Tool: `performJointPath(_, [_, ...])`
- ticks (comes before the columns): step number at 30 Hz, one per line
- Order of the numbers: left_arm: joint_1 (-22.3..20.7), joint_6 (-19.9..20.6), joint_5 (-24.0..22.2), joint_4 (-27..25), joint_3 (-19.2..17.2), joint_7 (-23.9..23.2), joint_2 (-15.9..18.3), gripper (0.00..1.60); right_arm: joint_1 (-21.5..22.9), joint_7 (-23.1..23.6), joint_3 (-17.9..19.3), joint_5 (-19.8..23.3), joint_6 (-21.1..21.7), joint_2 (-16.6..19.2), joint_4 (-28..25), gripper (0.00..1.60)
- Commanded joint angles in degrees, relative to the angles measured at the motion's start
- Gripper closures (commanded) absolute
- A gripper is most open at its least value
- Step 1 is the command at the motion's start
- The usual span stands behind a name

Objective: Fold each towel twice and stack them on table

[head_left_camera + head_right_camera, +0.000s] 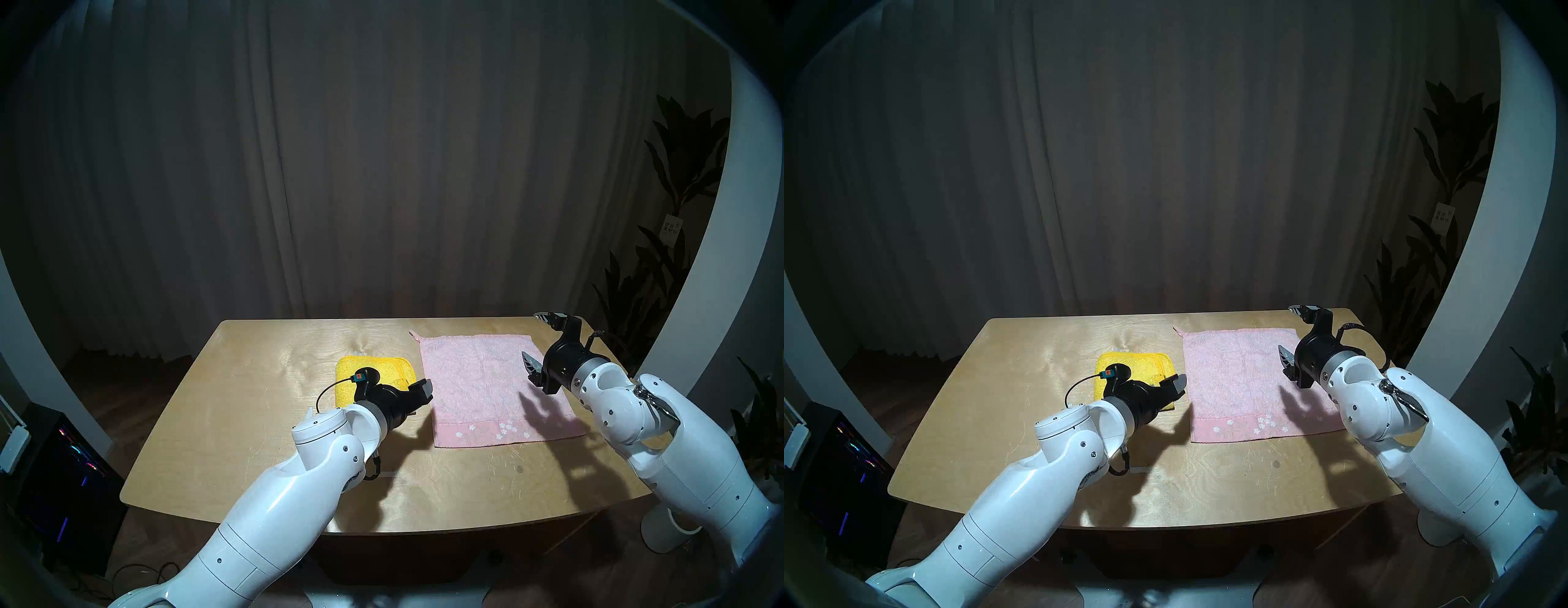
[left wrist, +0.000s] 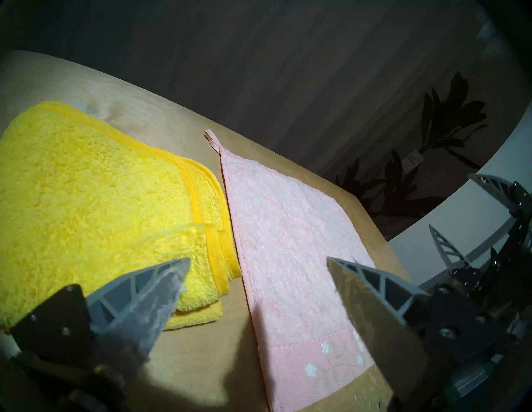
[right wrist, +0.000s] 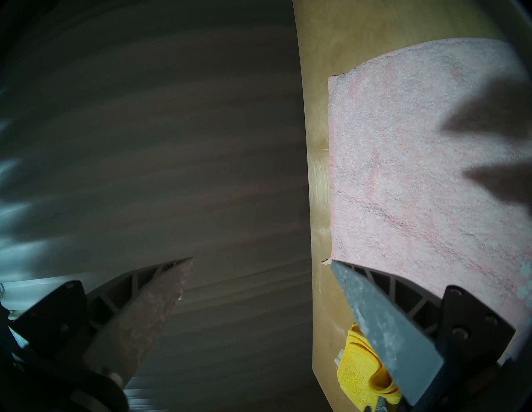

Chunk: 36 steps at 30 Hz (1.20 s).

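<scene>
The yellow towel [image 1: 373, 371] lies folded into a small thick square left of the table's [image 1: 254, 403] middle. In the left wrist view its layered hemmed edges [image 2: 213, 247] face the pink towel [image 2: 288, 244]. The pink towel [image 1: 488, 390] is spread flat and unfolded to the right, flower band toward me, loop at its far left corner. My left gripper [image 1: 422, 399] hovers open over the gap between the two towels, by the yellow towel's near right corner, holding nothing [image 2: 257, 259]. My right gripper [image 1: 539, 339] stands wide open above the pink towel's far right corner, empty [image 3: 260, 260].
A dark curtain hangs behind the table. Potted plants [image 1: 662, 254] stand at the back right beside a white curved wall. A computer tower [image 1: 55, 467] sits on the floor at the left. A small white tape strip [image 1: 1140, 469] lies under my left forearm.
</scene>
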Motion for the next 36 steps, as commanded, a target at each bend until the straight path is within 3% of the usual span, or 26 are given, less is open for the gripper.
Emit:
performJointPath(1, [2.8, -5.2, -3.6, -6.4, -5.8, -1.3, -0.4, 0.00, -3.0, 0.3, 1.9, 0.7, 0.6, 2.2, -1.6, 0.00])
performJointPath(5, [6.5, -5.8, -9.1, -10.1, -8.7, -2.3, -1.7, 0.00, -5.7, 0.5, 3.8, 1.6, 1.1, 3.5, -2.6, 0.00])
performJointPath(9, [9.2, -3.5, -16.6, -12.6, -10.7, -1.0, -4.1, 0.00, -8.7, 0.9, 5.6, 2.2, 1.8, 5.1, -3.4, 0.00])
performJointPath(17, [11.1, 0.8, -26.5, -13.0, -10.1, 3.0, -5.7, 0.00, -15.5, 2.7, 9.0, 3.2, 2.5, 8.5, -3.9, 0.00])
performJointPath(26, [8.8, 4.4, -31.2, -10.3, -7.0, 9.2, -7.7, 0.00, -21.4, 4.8, 12.7, 3.9, 3.8, 10.7, -2.6, 0.00])
performJointPath(36, [6.0, 5.0, -34.9, -4.7, -4.4, 16.5, -11.5, 0.00, -29.0, 6.8, 17.3, 4.0, 7.7, 11.3, -0.9, 0.00])
